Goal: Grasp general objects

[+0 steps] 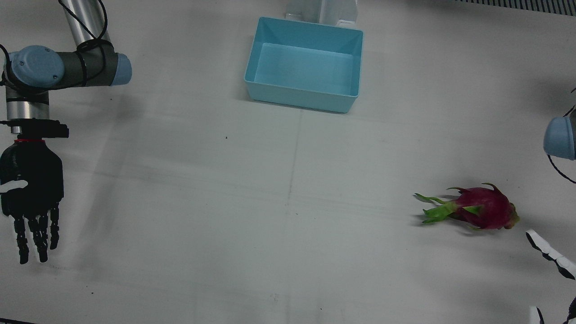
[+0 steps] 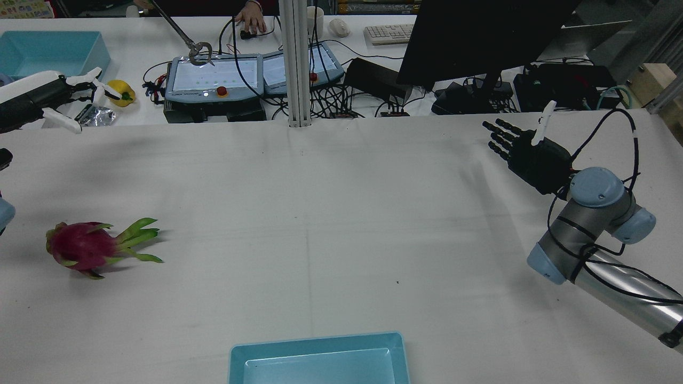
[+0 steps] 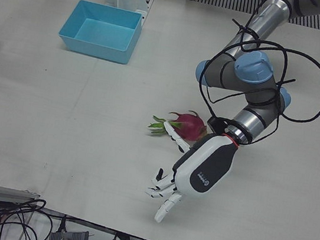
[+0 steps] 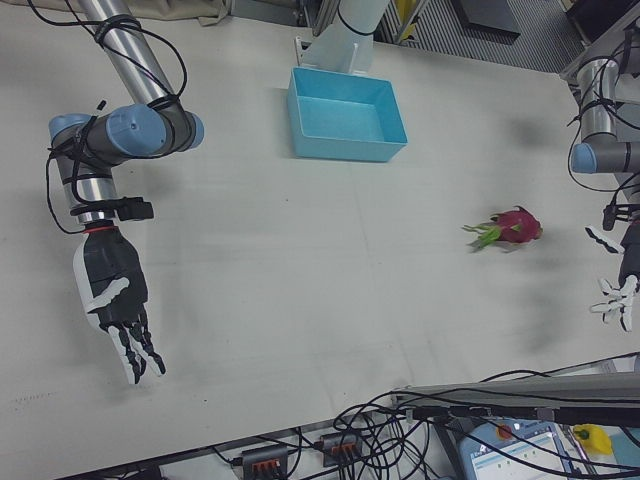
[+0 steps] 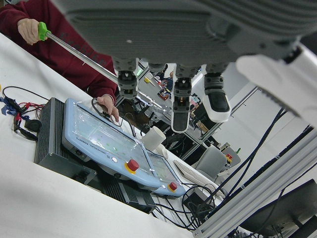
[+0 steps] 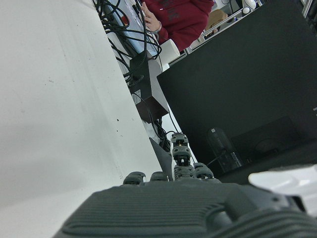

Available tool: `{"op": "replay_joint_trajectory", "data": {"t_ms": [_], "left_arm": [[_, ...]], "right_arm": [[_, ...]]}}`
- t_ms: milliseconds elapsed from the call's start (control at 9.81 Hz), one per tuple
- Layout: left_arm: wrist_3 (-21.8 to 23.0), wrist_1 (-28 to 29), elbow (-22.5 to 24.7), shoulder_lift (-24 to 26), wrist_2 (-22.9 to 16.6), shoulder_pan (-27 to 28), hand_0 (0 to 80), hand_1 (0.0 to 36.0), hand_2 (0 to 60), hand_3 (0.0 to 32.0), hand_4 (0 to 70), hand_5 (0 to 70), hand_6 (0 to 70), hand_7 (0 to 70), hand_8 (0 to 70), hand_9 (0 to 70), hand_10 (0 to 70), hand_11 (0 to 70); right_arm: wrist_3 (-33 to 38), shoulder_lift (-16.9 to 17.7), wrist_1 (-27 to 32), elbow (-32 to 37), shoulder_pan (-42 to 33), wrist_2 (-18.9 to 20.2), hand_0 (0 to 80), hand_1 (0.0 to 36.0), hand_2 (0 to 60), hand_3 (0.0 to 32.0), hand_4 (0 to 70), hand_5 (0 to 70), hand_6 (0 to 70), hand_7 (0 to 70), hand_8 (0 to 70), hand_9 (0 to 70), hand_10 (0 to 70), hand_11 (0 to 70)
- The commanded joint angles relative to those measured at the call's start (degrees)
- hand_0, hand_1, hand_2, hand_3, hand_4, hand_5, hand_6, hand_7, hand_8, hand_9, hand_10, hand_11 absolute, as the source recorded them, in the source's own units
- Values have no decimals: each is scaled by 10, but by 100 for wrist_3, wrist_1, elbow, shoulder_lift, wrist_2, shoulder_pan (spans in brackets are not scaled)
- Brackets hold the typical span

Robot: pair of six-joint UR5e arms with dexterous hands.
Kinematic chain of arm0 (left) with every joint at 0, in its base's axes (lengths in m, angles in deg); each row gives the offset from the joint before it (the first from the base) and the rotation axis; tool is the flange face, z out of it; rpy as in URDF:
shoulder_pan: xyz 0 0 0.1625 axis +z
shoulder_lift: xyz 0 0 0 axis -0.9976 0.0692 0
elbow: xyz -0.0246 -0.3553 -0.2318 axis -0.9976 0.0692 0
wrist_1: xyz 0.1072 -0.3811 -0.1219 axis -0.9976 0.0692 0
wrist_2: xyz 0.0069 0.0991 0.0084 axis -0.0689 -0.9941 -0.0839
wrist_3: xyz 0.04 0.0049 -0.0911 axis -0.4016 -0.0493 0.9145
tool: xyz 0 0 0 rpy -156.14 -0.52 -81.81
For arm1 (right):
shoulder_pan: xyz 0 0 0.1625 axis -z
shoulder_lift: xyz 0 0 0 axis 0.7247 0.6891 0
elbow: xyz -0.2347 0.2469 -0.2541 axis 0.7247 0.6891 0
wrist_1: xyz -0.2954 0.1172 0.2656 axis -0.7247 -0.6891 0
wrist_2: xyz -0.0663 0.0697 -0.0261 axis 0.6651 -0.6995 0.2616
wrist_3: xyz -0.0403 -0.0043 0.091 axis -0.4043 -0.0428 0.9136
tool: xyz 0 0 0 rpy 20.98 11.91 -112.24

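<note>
The dragon fruit [image 1: 483, 208] lies on its side on the white table [image 1: 288, 202], over on the robot's left half, its green leafy end pointing toward the middle. Nothing touches it. Well apart from it, at the robot's edge of the table and about midway between the arms, sits a light blue bin [image 1: 305, 64].

Past the far edge runs a second bench crowded with two teach pendants [image 2: 213, 77], cables, a keyboard [image 2: 389, 33] and a dark monitor [image 2: 480, 37]; another blue bin [image 2: 48, 50] and a yellow pepper [image 2: 121, 92] sit at its left end. A person in a red top [image 5: 54, 39] stands there holding a grabber stick.

The left hand [image 3: 197, 170], white-backed, hangs above the table just beyond the fruit, toward the operators' side, fingers spread and holding nothing. The right hand [image 1: 31, 189], black, hovers over its own far side of the table, fingers stretched out straight and loosely apart, also empty, well away from fruit and bin.
</note>
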Motion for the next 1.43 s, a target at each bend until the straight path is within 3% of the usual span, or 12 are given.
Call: {"op": "replay_joint_trajectory", "data": {"t_ms": [0, 102, 204, 306, 510, 917, 1019, 1121, 1325], "left_arm": [[-1, -55, -198, 297, 327, 199, 256, 0, 0, 88, 112, 0, 277, 202, 45, 26, 0, 0], [-1, -55, -224, 332, 337, 190, 300, 0, 0, 80, 122, 0, 377, 235, 65, 33, 0, 0], [-1, -55, -233, 342, 399, 199, 334, 0, 0, 68, 137, 0, 421, 243, 77, 67, 0, 0], [-10, -29, -320, 376, 469, 199, 310, 0, 0, 72, 133, 0, 393, 218, 69, 50, 0, 0], [-10, 15, -374, 377, 487, 199, 344, 0, 0, 96, 115, 0, 287, 149, 47, 15, 0, 0], [-18, 24, -383, 377, 487, 199, 375, 0, 0, 70, 141, 0, 275, 126, 45, 11, 0, 0], [-27, 58, -383, 377, 487, 199, 397, 0, 0, 118, 143, 0, 146, 50, 19, 0, 0, 0], [-27, 85, -383, 368, 487, 199, 436, 0, 0, 198, 161, 0, 2, 1, 0, 0, 0, 0], [-27, 85, -400, 368, 487, 199, 335, 0, 0, 172, 150, 0, 0, 0, 0, 0, 0, 0]], "right_arm": [[0, 0, 0, 0, 0, 0, 0, 0, 0, 0, 0, 0, 0, 0, 0, 0, 0, 0], [0, 0, 0, 0, 0, 0, 0, 0, 0, 0, 0, 0, 0, 0, 0, 0, 0, 0], [0, 0, 0, 0, 0, 0, 0, 0, 0, 0, 0, 0, 0, 0, 0, 0, 0, 0], [0, 0, 0, 0, 0, 0, 0, 0, 0, 0, 0, 0, 0, 0, 0, 0, 0, 0], [0, 0, 0, 0, 0, 0, 0, 0, 0, 0, 0, 0, 0, 0, 0, 0, 0, 0], [0, 0, 0, 0, 0, 0, 0, 0, 0, 0, 0, 0, 0, 0, 0, 0, 0, 0], [0, 0, 0, 0, 0, 0, 0, 0, 0, 0, 0, 0, 0, 0, 0, 0, 0, 0], [0, 0, 0, 0, 0, 0, 0, 0, 0, 0, 0, 0, 0, 0, 0, 0, 0, 0], [0, 0, 0, 0, 0, 0, 0, 0, 0, 0, 0, 0, 0, 0, 0, 0, 0, 0]]}}
